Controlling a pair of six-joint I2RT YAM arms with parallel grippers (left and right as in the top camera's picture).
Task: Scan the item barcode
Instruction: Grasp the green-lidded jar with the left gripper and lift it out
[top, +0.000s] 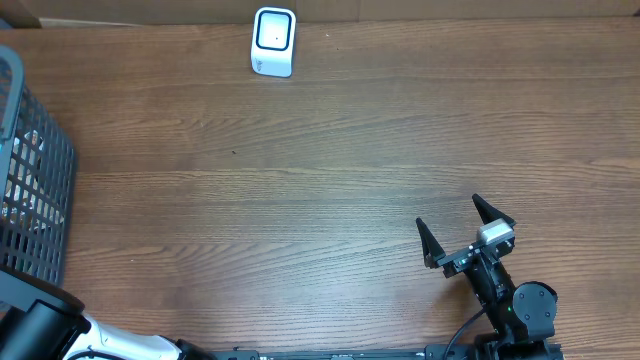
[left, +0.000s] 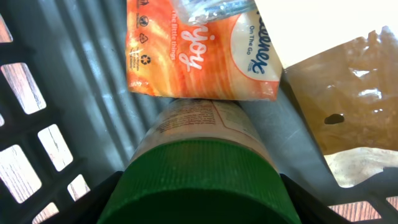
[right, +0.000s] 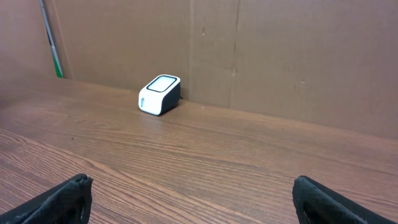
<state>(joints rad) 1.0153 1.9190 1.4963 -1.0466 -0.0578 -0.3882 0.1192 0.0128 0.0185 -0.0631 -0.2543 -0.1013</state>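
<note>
Overhead, I see the basket at 9 o'clock and the scanner at 12. The right pincer is wide and empty.

Left wrist: the bottle stands upright in the basket. Its cap points toward my left pincer, which straddles it; whether it grips, I cannot tell.

Right wrist: the scanner is at 11.

Just ahead of the left claw an orange Kleenex tissue pack lies on the ribbed grey floor of the basket. A crinkly brown packet sits to that claw's right, and the basket's lattice wall is on its left. Far ahead of the right claw, a cardboard wall backs the wooden table. A thin green-ended rod leans at the far left.
</note>
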